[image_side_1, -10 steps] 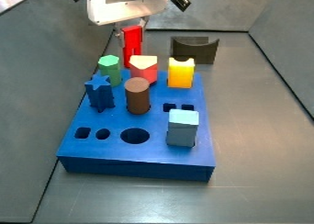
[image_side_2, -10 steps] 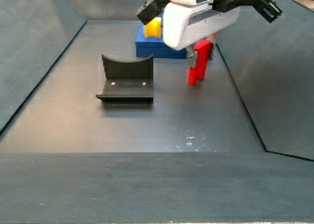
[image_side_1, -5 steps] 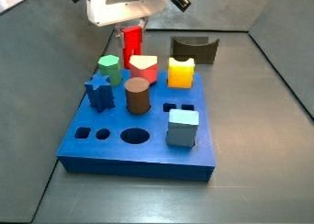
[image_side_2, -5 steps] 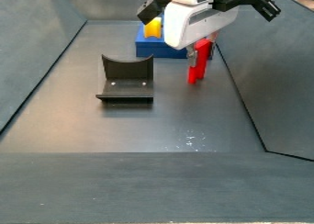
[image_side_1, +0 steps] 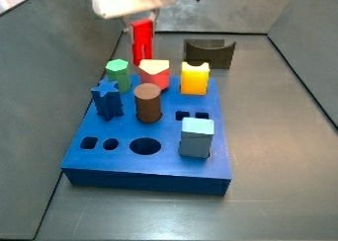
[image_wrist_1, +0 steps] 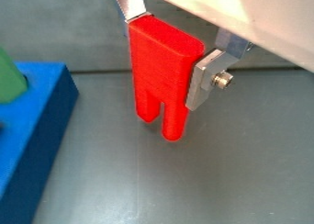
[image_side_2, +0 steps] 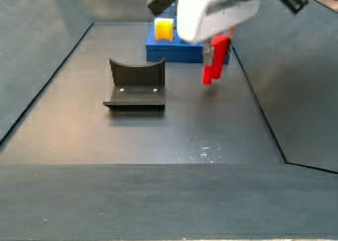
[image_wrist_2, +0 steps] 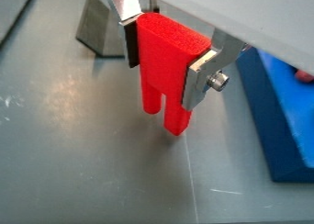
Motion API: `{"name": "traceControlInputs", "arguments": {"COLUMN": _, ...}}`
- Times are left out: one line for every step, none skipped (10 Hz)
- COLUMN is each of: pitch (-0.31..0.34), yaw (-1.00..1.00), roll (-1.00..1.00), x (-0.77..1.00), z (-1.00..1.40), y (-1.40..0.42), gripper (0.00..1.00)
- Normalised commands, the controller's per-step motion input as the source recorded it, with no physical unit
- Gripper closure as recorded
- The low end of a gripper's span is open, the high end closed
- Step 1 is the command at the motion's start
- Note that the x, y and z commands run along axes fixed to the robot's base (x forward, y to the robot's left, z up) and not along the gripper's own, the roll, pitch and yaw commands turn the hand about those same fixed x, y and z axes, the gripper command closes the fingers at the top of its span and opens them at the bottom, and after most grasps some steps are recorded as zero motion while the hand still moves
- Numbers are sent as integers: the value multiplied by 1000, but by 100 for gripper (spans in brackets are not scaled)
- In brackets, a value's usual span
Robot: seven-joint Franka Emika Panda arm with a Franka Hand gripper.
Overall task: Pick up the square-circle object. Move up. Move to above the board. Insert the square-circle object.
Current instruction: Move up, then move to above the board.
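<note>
gripper (image_side_1: pixel 136 16): white body left of centre, top edge of the view, fingers hidden | square-circle object (image_side_1: pixel 141 40): upright under the gripper, just behind the board | board (image_side_1: pixel 152 151): blue, near centre, carries pegs and three empty holes at its near left | fixture (image_side_1: pixel 209 53): far, right of the red block

Grey floor (image_side_1: pixel 264 156) is walled by sloped grey panels. The board (image_side_1: pixel 152 161) is laid flat on it; the fixture (image_side_2: pixel 134 84) is stood just behind the board. The gripper (image_wrist_1: pixel 172 46) is held off the floor, beyond the board's far edge.
</note>
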Motion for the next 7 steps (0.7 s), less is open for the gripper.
{"name": "traceControlInputs", "arguments": {"pitch": 50, "yaw": -7, "roll": -21, "x": 5, "z": 470, "y": -23, "gripper": 100}}
{"name": "traceControlInputs", "arguments": {"pitch": 53, "yaw": 3, "roll": -32, "x": 2, "z": 257, "y": -14, "gripper": 100}}
{"name": "traceControlInputs", "arguments": {"pitch": 199, "yaw": -290, "roll": -212, "x": 292, "z": 1000, "y": 34, "gripper": 100}}
{"name": "traceControlInputs", "arguments": {"pitch": 191, "yaw": -286, "roll": -214, "x": 298, "z": 1000, "y": 36, "gripper": 100}}
{"name": "traceControlInputs", "arguments": {"pitch": 201, "yaw": -196, "roll": -218, "x": 274, "z": 1000, "y": 35, "gripper": 100}}
{"name": "traceControlInputs", "arguments": {"pitch": 171, "yaw": -150, "roll": -215, "x": 262, "z": 1000, "y": 35, "gripper": 100}}
{"name": "traceControlInputs", "arguments": {"pitch": 108, "yaw": -89, "roll": -193, "x": 241, "z": 1000, "y": 35, "gripper": 100}}
